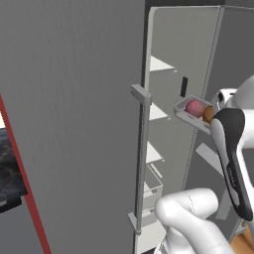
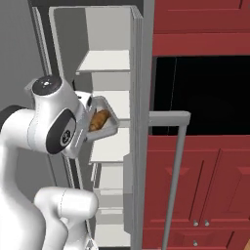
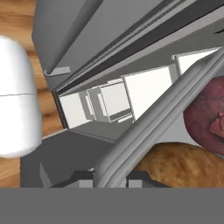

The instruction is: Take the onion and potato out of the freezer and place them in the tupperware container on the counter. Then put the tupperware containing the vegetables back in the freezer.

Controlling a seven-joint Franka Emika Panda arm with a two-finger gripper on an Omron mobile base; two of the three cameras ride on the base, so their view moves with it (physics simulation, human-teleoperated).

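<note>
The freezer stands open, its tall grey door swung out on the left with the bar handle on its edge, and its pale shelves show inside. The tupperware container hangs in the air at the mouth of the freezer, level with a middle shelf, with the onion and the potato lying in it. The end effector is clamped tight on the near rim of the tub.

The step, I judge, is to set the loaded tub on a shelf. Keep it level so the vegetables do not roll out, carry it straight in clear of the door edge, lower it until its base rests flat, and only then release.
</note>
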